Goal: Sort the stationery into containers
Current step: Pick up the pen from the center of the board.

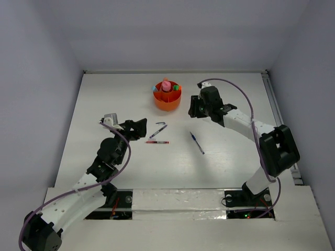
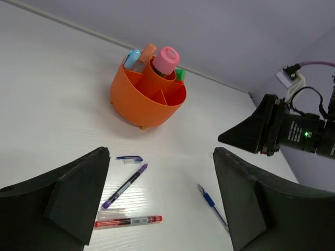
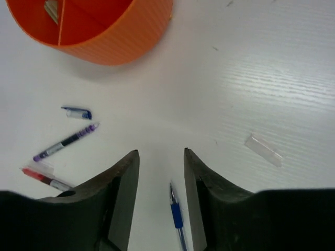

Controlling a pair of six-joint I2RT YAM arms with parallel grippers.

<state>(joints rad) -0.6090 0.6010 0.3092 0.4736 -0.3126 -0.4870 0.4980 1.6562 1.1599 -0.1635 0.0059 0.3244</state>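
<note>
Partly done. The round orange plastic cup with dividers [image 1: 167,97] sits far centre and holds 4 pieces:
- 1 stubby pink bottle-like piece [image 2: 166,58]
- 1 light-blue marker [image 2: 132,57]
- 1 peach marker [image 2: 148,51]
- 1 green marker [image 2: 179,75]

Left on the white surface [image 1: 104,104]:
- 3 pens: dark purple-tipped pen [image 1: 158,131] and red pen [image 1: 157,142] left of centre, blue pen [image 1: 197,143] to their right
- 1 small blue cap [image 1: 160,124]
- 2 clear caps [image 3: 263,150]

Left gripper [image 2: 161,154] is spread wide and empty, just left of those two pens. Right gripper [image 3: 160,154] has its jaws part-way apart, holding nothing, just far of the blue pen.
</note>
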